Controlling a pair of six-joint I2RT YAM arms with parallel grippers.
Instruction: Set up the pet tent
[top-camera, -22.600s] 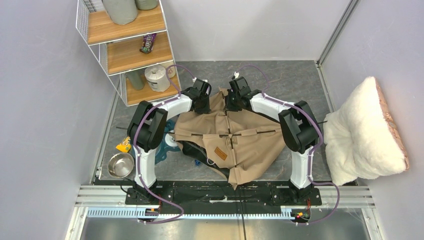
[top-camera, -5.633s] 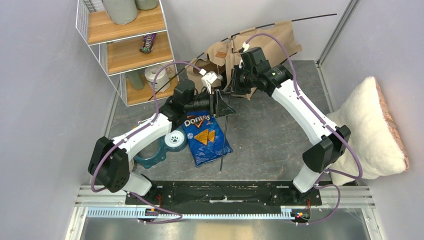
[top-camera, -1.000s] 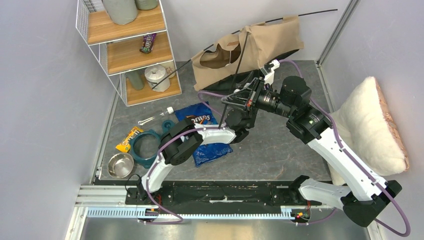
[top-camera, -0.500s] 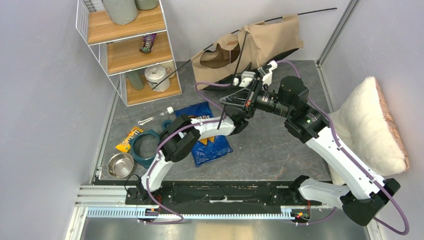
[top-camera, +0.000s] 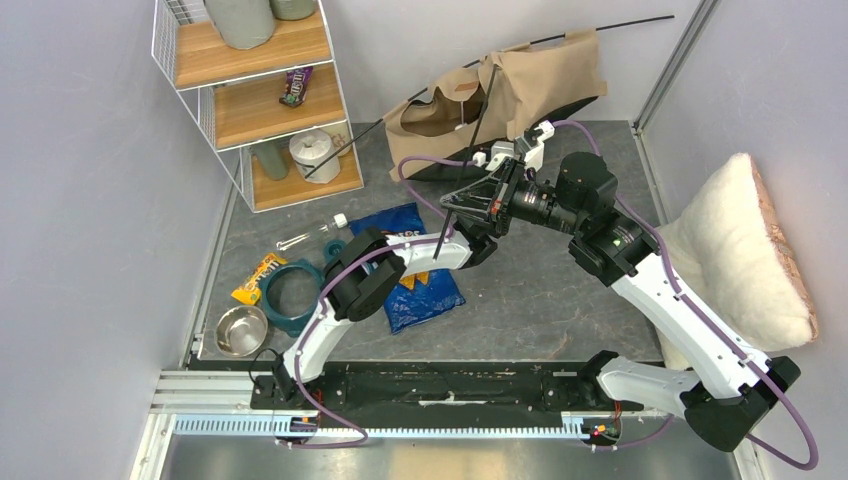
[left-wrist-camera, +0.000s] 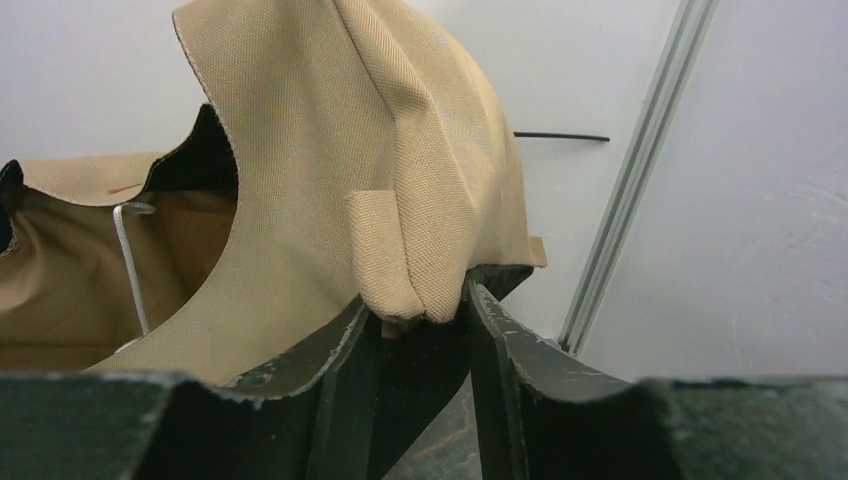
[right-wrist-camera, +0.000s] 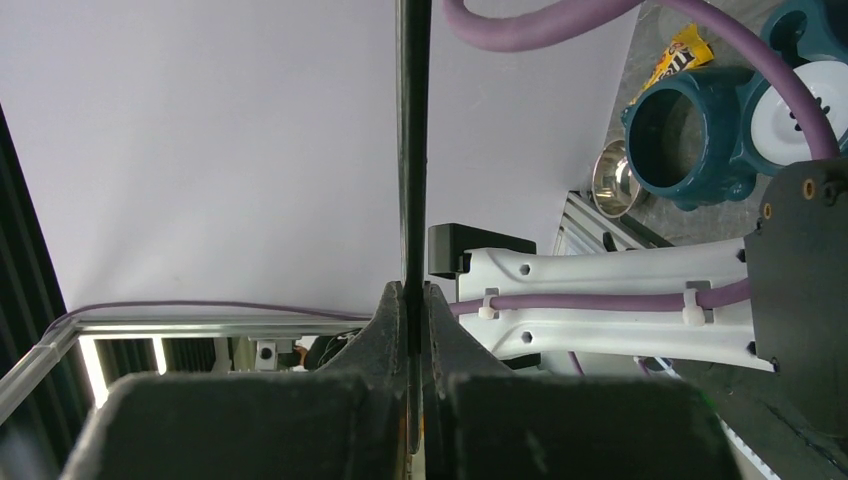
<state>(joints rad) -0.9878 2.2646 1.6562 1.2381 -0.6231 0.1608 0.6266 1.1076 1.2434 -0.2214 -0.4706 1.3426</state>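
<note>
The tan pet tent stands half raised against the back wall, with thin black poles sticking out of it. In the left wrist view its tan fabric fills much of the frame. A folded corner sits between my left gripper's fingertips. The left gripper is partly closed around that fold and still open; from above it is at the tent's lower edge. My right gripper is shut on a thin black pole that ends in the air above my left arm.
A blue Doritos bag lies under the left arm. A teal ring, a yellow snack packet and a metal bowl are at the left. A wire shelf stands back left, a fluffy white cushion at the right wall.
My left gripper has reached forward to the tent's lower corner and its jaws are now closing around the fabric fold. The right gripper keeps its hold on the pole, now much higher.
</note>
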